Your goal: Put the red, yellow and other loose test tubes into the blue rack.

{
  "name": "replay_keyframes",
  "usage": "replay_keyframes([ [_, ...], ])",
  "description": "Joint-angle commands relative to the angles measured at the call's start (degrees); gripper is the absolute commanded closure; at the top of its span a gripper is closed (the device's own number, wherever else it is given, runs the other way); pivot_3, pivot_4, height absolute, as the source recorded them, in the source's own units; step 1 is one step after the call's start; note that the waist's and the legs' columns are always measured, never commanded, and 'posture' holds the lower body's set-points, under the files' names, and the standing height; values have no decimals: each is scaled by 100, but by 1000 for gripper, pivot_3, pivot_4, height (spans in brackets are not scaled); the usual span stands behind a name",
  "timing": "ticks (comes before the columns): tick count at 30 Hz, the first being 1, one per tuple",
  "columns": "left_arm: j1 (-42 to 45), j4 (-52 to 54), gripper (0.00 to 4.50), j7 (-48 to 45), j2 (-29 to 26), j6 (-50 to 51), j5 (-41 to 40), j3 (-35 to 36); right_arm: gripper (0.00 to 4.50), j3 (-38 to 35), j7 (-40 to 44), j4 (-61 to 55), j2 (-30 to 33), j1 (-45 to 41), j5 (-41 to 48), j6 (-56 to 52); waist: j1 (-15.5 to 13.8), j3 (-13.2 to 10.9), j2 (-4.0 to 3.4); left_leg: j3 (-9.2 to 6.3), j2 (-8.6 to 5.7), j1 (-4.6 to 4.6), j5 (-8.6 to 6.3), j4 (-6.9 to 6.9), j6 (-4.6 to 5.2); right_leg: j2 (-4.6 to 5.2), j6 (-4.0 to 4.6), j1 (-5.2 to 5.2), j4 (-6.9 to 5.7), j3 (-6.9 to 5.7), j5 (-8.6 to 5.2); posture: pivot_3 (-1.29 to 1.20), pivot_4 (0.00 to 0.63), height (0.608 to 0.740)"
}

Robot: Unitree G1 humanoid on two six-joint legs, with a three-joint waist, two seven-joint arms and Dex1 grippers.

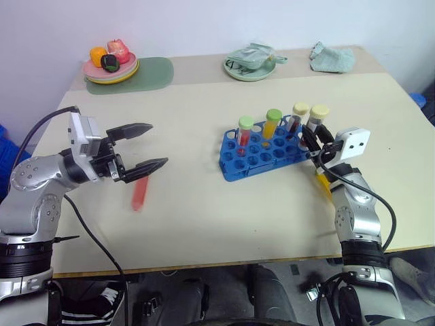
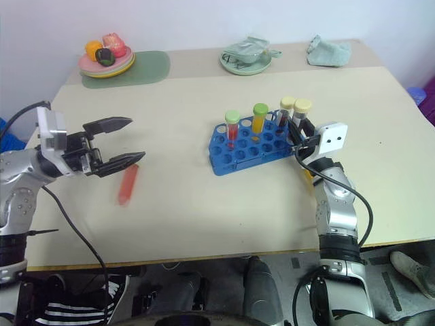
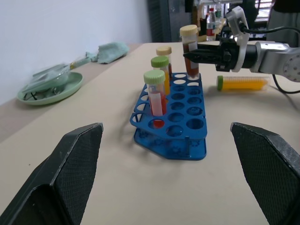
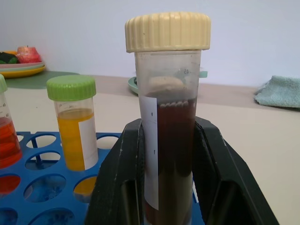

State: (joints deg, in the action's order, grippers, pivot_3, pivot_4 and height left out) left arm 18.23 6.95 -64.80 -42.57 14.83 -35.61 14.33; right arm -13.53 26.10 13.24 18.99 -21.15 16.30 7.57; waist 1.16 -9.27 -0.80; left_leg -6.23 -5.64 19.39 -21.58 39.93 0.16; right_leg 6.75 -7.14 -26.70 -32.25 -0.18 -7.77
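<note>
The blue rack stands right of the table's middle. In it are a red tube with a green cap, a yellow tube with a green cap and a dark tube with a pale cap. My right gripper is shut on another dark brown tube with a pale yellow cap, upright, its lower end at a hole at the rack's right end. A loose red tube lies on the table just below my open left gripper. A loose yellow tube lies beside my right arm.
At the back left, a plate of toy fruit sits on a green mat. A round green plate holding a pale green bowl-like utensil stands at the back middle. A teal cloth lies at the back right.
</note>
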Motion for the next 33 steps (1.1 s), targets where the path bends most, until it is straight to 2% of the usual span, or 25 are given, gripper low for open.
replay_keyframes([
  [1, 70, 97, 0, 1, -108, 14, -88, 164, 3744, -33, -18, -43, -25, -49, 57, 87, 0, 0, 0, 0, 0, 0, 0, 0, 0, 0, 0, 0, 0, 0, 0, 0, 150, 740],
  [5, 75, 111, 0, 11, -117, 15, -88, 169, 3744, -165, 81, -25, -78, -23, 398, -103, -1, 0, 0, 0, 0, 0, 0, 0, 0, 0, 0, 0, 0, 0, 0, 0, 150, 740],
  [7, 74, 116, 0, 18, -116, 15, -88, 166, 2698, -235, 246, -94, -70, -15, 667, -242, -3, 0, 0, 0, 0, 0, 0, 0, 0, 0, 0, 0, 0, 0, 0, 0, 150, 740],
  [12, 79, 110, 0, 28, -95, -5, -76, 147, 254, -234, 280, -164, 60, -41, 620, -268, -5, 0, 0, 0, 0, 0, 0, 0, 0, 0, 0, 0, 0, 0, 0, 0, 150, 740],
  [13, 77, 114, 0, 32, -87, -11, -72, 141, 61, -237, 295, -182, 82, -39, 623, -285, -6, 0, 0, 0, 0, 0, 0, 0, 0, 0, 0, 0, 0, 0, 0, 0, 150, 740],
  [19, 51, 121, 0, 39, 26, -85, -58, 77, 61, -313, 645, -917, 661, 255, 886, -1070, -28, 0, 0, 0, 0, 2, 0, 1, 0, 0, 0, 0, 1, 0, 0, 0, 150, 740],
  [25, -55, 126, 0, 12, 156, -183, -4, 17, 61, -542, 1752, -2122, 2337, 913, 1642, -2853, -58, -1, -4, 1, -1, 4, -2, 2, 3, 1, 0, 4, 5, 0, 0, 0, 150, 740],
  [30, -128, 105, 0, -15, 273, -273, 38, -31, 61, -796, 2105, -2463, 3513, 1096, 1959, -4135, -54, 1, 2, 6, 2, -3, -3, 3, 6, 1, 0, 10, 5, 1, 0, 0, 150, 740],
  [33, -136, 60, 0, -3, 360, -363, 79, -95, 61, -512, 2057, -2415, 4470, 940, 1678, -5188, -67, 0, -1, 13, 3, -1, -6, 5, 10, 4, 0, 9, 5, 1, 0, 0, 150, 740],
])
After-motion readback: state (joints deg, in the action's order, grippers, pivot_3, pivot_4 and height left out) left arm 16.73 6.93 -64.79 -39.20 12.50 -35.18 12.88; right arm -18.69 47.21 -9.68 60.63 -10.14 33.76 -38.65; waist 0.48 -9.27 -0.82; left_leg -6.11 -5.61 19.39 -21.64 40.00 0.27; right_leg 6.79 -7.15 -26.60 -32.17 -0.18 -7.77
